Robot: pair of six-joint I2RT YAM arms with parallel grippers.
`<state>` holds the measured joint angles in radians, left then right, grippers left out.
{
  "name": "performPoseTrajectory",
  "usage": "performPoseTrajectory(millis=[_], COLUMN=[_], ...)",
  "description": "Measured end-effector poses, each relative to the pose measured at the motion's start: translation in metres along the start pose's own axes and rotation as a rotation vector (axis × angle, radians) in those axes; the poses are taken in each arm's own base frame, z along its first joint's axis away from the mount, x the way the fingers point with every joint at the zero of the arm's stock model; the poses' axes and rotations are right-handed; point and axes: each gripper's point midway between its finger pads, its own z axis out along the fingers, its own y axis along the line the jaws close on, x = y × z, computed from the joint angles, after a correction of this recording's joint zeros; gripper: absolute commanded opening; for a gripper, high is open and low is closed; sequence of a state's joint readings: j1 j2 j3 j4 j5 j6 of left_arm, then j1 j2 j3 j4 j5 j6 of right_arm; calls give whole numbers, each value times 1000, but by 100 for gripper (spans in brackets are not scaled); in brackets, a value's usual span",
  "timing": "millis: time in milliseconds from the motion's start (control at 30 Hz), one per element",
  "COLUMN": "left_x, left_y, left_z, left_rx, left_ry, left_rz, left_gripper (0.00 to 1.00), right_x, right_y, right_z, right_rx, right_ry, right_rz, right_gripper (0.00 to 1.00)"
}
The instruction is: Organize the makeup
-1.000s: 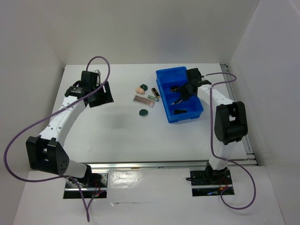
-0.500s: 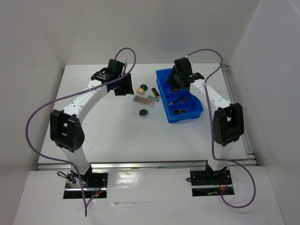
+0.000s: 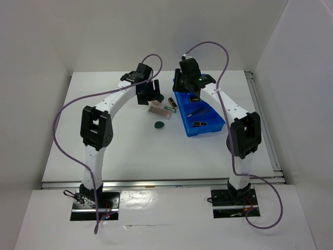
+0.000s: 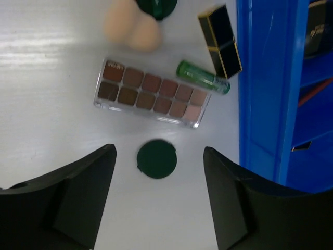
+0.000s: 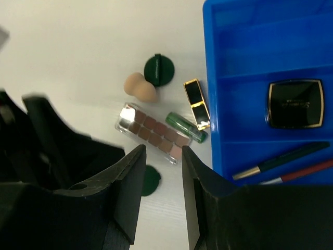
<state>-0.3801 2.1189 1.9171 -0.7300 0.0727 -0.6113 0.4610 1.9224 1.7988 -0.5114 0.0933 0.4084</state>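
While both arms hang above the table, the blue plastic compartment tray [image 5: 244, 52] holds a dark square compact [image 5: 295, 103] in one section and two slim pencils [image 5: 281, 162] in the next. Beside it lie a brownish rectangular palette [image 4: 152, 94], a peach sponge [image 4: 131, 27], a black-and-gold lipstick tube [image 4: 220, 40] and a dark green round compact [image 4: 156, 158]. The left gripper [image 4: 158, 156] gapes wide over that compact. The right gripper [image 5: 164, 153] is narrowly parted and empty.

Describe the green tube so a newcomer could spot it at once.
Look at the white table just left of the blue tray. The green tube lies there between the brown palette and the black-and-gold lipstick. It is the only slim green cylinder; the green compacts are flat discs.
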Motion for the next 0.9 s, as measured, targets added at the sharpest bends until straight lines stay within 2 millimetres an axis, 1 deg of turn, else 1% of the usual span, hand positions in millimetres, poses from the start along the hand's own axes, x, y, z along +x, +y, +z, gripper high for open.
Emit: performPoseTrajectory(millis=[33, 67, 133, 167, 200, 300, 367, 467, 500, 533, 600, 633, 667, 733, 767, 900], left_x=[-9, -17, -31, -38, -43, -53, -51, -46, -45, -44, -42, -41, -40, -40, -41, -47], left_y=[-4, -7, -11, -12, -13, -8, -2, 9, 12, 15, 19, 20, 22, 24, 25, 22], left_z=[4, 9, 18, 23, 28, 46, 57, 70, 74, 77, 83, 86, 89, 93, 95, 97], left_rx=[3, 4, -1, -8, -14, -50, -80, -121, -133, -145, -159, -164, -171, -180, -181, -169], left_ry=[-14, -30, -55, -68, -78, -103, -102, -93, -93, -91, -88, -86, -85, -91, -95, -121], left_rz=[-1, -3, -18, -21, -24, -49, -64, -79, -82, -86, -98, -101, -101, -102, -101, -100], left_gripper=[83, 79, 75, 75, 73, 73, 73, 69, 69, 66, 64, 64, 62, 61, 60, 50], right_x=[4, 6, 5, 5, 5, 8, 8, 3, -1, -5, -13, -14, -15, -17, -17, -10], right_y=[0, -1, -3, -6, -9, -21, -29, -46, -52, -60, -76, -84, -92, -106, -110, -116], right_z=[0, -1, -2, -3, -4, -14, -24, -47, -56, -65, -82, -89, -95, -100, -100, -99], right_rx=[4, 8, 15, 20, 26, 51, 64, 87, 97, 109, 137, 152, 169, 201, 210, 227], right_ry=[13, 20, 19, 19, 21, 27, 25, 1, -13, -30, -67, -79, -88, -98, -99, -76], right_rz=[-10, -16, -20, -21, -22, -14, -5, 18, 28, 39, 60, 70, 80, 95, 99, 101], right_gripper=[41, 41, 42, 42, 42, 42, 44, 45, 45, 45, 45, 45, 45, 45, 45, 45])
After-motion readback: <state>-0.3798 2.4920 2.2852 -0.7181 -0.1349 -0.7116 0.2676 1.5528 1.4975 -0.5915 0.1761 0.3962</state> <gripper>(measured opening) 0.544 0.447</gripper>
